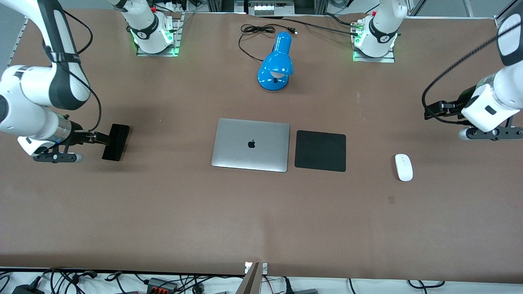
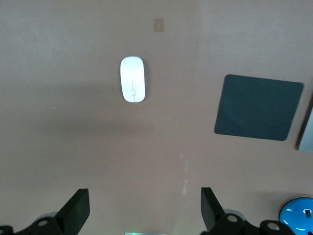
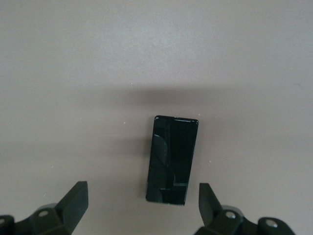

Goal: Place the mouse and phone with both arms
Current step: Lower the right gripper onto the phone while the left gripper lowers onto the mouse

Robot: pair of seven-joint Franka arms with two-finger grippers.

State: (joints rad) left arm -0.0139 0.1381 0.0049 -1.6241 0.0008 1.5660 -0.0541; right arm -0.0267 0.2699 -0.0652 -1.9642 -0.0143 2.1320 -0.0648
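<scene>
Right gripper up over the phone, fingers wide apart. Phone flat on the table at the right arm's end. Left gripper wide apart too, up over bare table near the mouse. Mouse near the black pad, toward the left arm's end.

Both grippers' fingers spread apart.
</scene>
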